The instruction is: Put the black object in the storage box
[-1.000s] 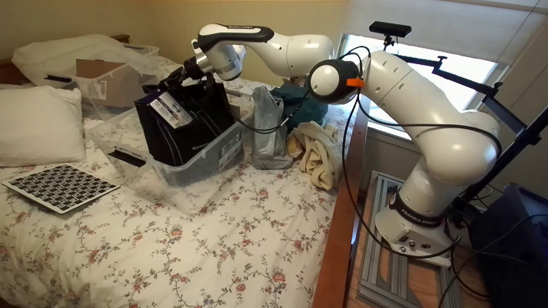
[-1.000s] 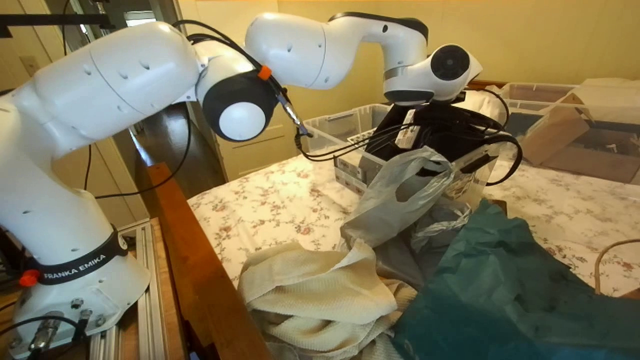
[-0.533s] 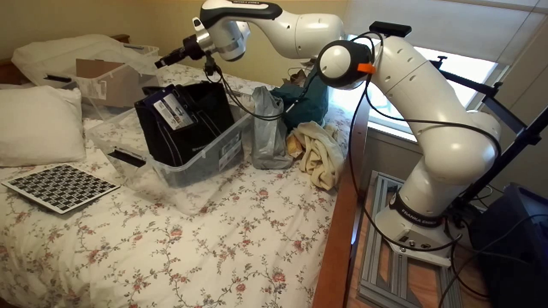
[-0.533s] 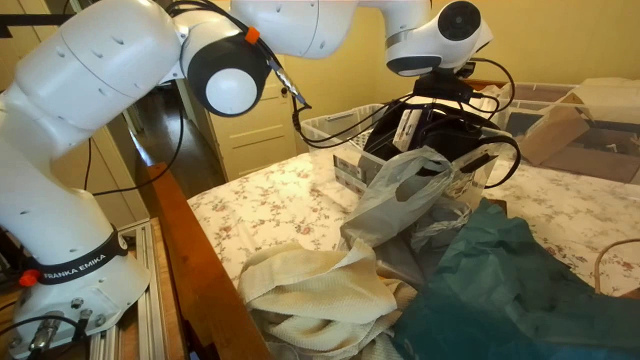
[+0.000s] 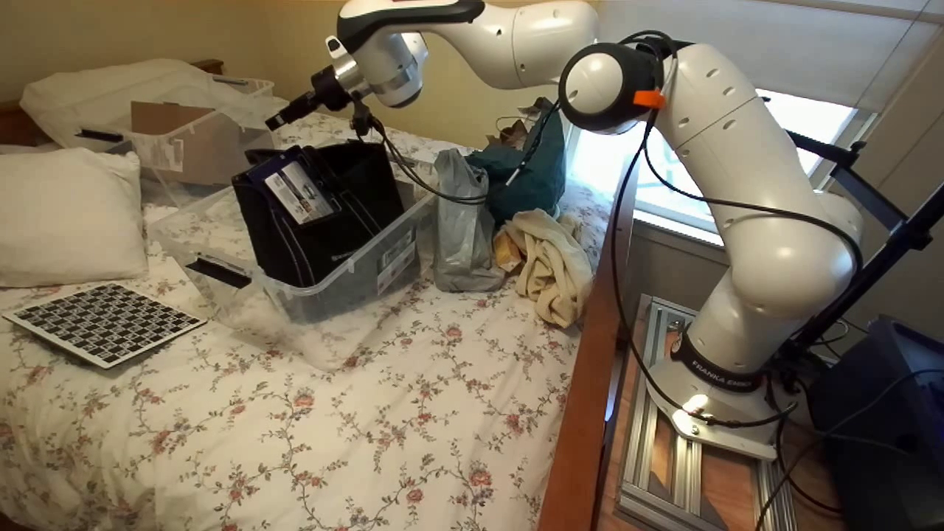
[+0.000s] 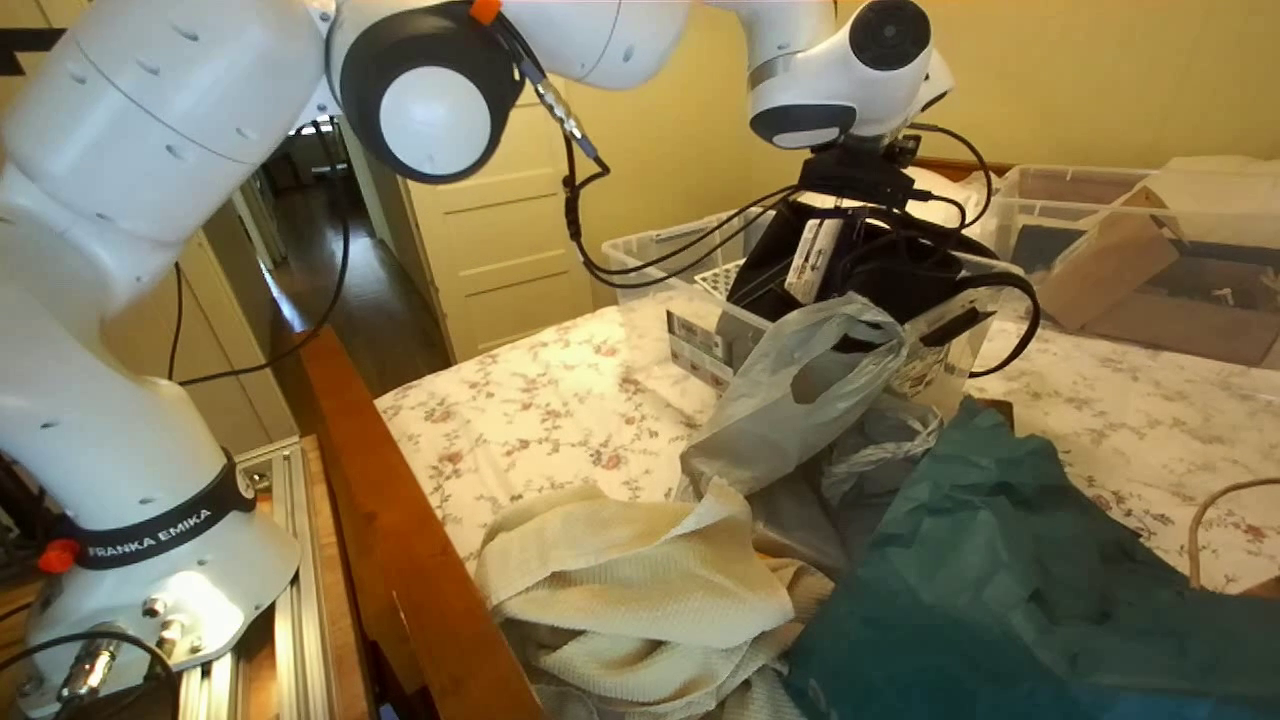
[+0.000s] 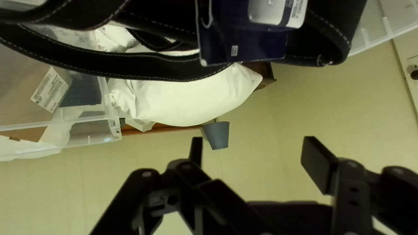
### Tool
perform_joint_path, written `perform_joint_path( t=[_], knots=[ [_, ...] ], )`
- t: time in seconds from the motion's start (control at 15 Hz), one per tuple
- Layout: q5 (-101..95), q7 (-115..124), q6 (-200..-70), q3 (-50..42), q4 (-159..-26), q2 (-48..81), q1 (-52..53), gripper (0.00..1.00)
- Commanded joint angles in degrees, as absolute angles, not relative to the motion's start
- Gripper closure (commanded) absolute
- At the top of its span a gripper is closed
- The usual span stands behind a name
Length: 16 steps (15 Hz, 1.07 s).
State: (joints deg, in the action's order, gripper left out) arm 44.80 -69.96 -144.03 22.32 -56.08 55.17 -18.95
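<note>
Wrist view: claw [image 7: 253,156] spread wide, pads well apart, nothing between them. Black bag [image 5: 335,240] sits in the clear storage box [image 5: 343,295], tilted, its upper part standing above the rim, card tag [image 5: 297,192] on its front. In an exterior view the claw hangs above the bag, apart from it as far as can be judged. Task looks done, or nearly so: thing in box, claw free of it. Left, at a guess: drawing the arm [image 5: 737,169] clear, perhaps a push down if the bag must sit below the rim. Surface [image 5: 413,413] is a bed, floral cover, carrying a checkered board [image 5: 107,324], pillow [image 5: 70,217], grey plastic bag [image 5: 464,236] near the box, crumpled cream cloth [image 5: 549,273]. Room: yellow wall [image 6: 660,170], panelled door [image 6: 510,240], window blind [image 5: 811,66].
</note>
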Motion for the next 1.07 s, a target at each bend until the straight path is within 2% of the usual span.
perform_joint_path(
  t=[0.0,0.4,0.47,1.0],
  knots=[
    [47.05,-71.41,-145.7,21.45,-65.63,49.24,-19.5,0.51],
    [51.87,-79.93,-145.81,22.43,-67.98,48.79,-20.45,0.94],
    [52.78,-80.97,-145.6,22.16,-68.11,48.94,-20.51,0.98],
    [63.08,-92.63,-150.25,20.64,-68.76,50.17,-18.65,1.0]
  ],
)
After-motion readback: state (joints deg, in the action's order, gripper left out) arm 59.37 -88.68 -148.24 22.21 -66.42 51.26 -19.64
